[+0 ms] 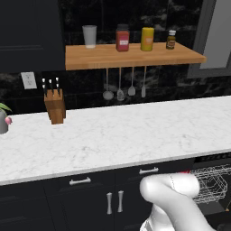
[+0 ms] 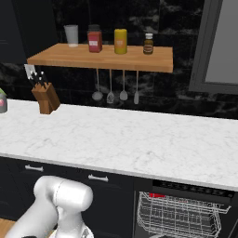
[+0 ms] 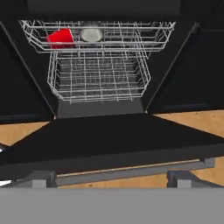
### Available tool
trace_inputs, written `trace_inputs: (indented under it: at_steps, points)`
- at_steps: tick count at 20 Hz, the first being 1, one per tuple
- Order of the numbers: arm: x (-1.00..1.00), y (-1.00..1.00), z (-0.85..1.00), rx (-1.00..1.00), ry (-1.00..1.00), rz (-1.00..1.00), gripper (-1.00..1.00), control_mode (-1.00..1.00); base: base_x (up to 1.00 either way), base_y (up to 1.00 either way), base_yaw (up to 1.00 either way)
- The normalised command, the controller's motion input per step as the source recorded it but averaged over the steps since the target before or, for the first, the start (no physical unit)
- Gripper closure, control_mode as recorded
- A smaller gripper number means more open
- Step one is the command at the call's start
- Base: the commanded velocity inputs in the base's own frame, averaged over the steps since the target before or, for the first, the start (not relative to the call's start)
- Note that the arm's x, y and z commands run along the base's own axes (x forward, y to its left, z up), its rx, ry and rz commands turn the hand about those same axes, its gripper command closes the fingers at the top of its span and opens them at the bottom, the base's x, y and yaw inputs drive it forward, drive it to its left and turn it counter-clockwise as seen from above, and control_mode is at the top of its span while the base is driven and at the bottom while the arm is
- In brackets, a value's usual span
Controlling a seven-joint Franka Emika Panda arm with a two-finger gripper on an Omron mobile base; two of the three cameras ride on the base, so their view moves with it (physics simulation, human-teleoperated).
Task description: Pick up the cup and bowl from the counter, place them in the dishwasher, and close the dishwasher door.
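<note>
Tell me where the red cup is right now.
The red cup lies in the dishwasher's upper wire rack, at its left end in the hand view, beside the grey bowl and above the open dishwasher door.

I see a red cup [image 3: 60,37] and grey bowl [image 3: 91,33] in the dishwasher's [image 3: 98,70] grey wire rack, above its black door [image 3: 109,140]; white grey-veined counter [image 1: 117,135].

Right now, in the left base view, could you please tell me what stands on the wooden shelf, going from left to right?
Grey cup → red jar → yellow canister → small dark bottle, all on the wooden shelf.
</note>
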Motion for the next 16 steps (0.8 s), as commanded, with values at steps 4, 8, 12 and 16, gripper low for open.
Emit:
trace_inputs:
  at_steps: [4, 8, 12, 16]
  points:
    - [-1.00, 0.00, 0.54, 0.20, -0.51, 0.27, -1.00, -1.00, 0.00, 0.00, 0.00]
    - [-0.84, 0.00, 0.13, 0.05, -0.19, 0.12, -1.00, -1.00, 0.00, 0.00, 0.00]
    - [-0.38, 0.00, -0.02, 0.00, 0.00, 0.02, -1.00, -1.00, 0.00, 0.00, 0.00]
    - [-0.64, -0.09, -0.21, 0.03, -0.09, 0.00, -1.00, -1.00, 0.00, 0.00, 0.00]
